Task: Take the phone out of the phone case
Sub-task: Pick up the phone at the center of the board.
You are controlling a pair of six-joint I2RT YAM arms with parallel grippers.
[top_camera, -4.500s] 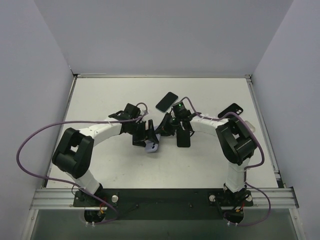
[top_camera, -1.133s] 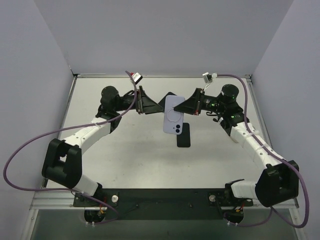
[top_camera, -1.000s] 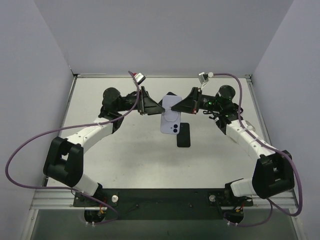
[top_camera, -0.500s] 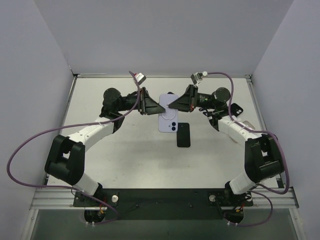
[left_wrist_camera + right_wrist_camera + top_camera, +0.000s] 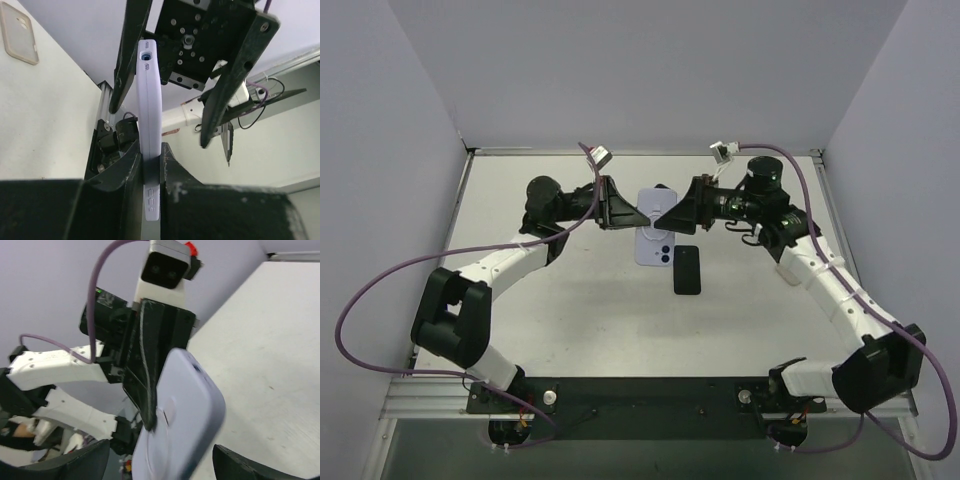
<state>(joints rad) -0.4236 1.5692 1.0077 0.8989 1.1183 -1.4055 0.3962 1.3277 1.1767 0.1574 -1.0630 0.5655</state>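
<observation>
Right arm (image 5: 820,280) swung out; right hand (image 5: 662,212) agape astride phone (image 5: 654,243), left hand (image 5: 638,212) clamps it.

**Top view.** Bright, even, diffuse light from above. Table (image 5: 570,320) is white with no glare. Shadows beneath both arms are faint and soft-edged. Focus is sharp throughout and straight edges stay straight.

**Left wrist view.** Left gripper (image 5: 150,152): its fingers (image 5: 117,185) are near-black and underexposed, with surface detail lost. Phone case (image 5: 149,95) between them is evenly lit, with a crisp edge. Background beyond the fingertips is pale and slightly soft.

**Right wrist view.** Right gripper (image 5: 160,462): its fingers (image 5: 55,462) are dark, blurred silhouettes. Phone case between them is close to the lens, smeared, with a soft outline. Table beyond the right finger is bright, nearly washed out.
</observation>
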